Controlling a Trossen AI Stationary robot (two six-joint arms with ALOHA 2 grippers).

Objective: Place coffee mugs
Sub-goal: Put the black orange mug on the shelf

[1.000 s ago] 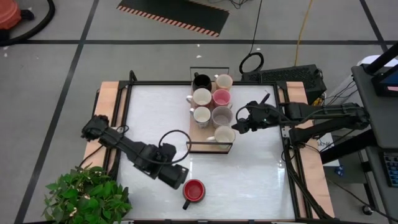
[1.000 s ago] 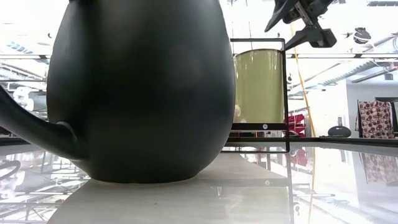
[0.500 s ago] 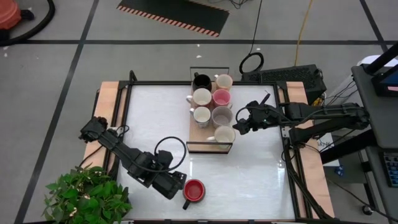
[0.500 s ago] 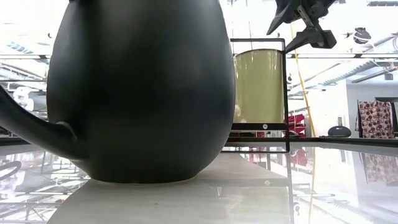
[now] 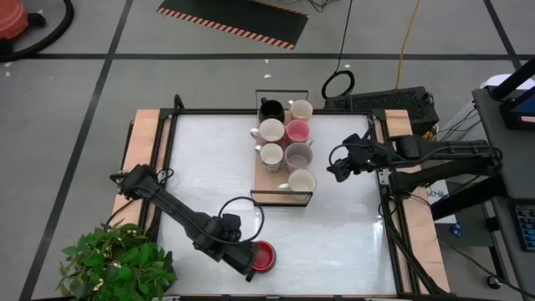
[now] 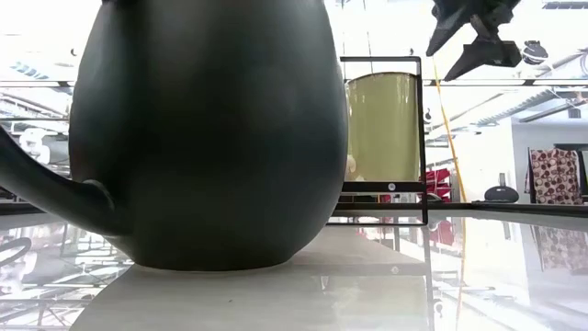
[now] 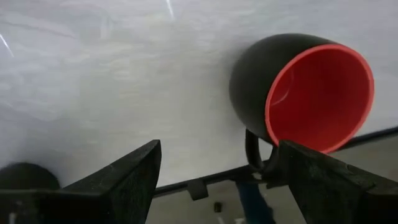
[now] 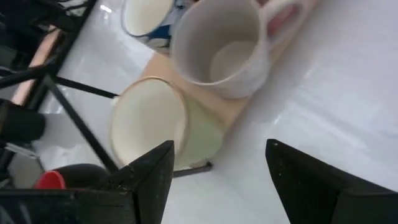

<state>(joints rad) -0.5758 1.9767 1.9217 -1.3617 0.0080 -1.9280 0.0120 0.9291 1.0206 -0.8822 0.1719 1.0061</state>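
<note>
Red mug (image 5: pixel 262 256) stood alone on the white bench (image 5: pixel 201 167), near its front edge and well apart from the tray (image 5: pixel 269 181). Mug upright, mouth up; in the left wrist view its red inside (image 7: pixel 318 96) faced the camera and its dark handle (image 7: pixel 252 149) pointed toward the bench's front rim.

Left end effector (image 5: pixel 244 263) sat just beside the mug, on the mug's left side, fingers spread wide with nothing between them. Left wrist view: the mug lay ahead of the fingers (image 7: pixel 121 177) and off toward one of them, not centred in the gap. No contact visible.

Seven other mugs sat on the light-wood tray: black (image 5: pixel 271 109), cream (image 5: pixel 300 109), cream (image 5: pixel 271 130), pink (image 5: pixel 298 130), cream (image 5: pixel 271 154), grey (image 5: pixel 298 155), cream (image 5: pixel 302 181).

Right end effector (image 5: pixel 338 165) hovered above the bench just right of the tray, well apart from the red mug; fingers spread, empty. Right wrist view looked over the grey mug (image 8: pixel 214 46) and the last cream mug (image 8: pixel 149 121).

Judgement: left arm is much the nearer to the red mug. The mug lies to the right of that end effector, so the grasp turns on bringing the open gap across onto the mug's wall. The handle at the front rim is best avoided.
</note>
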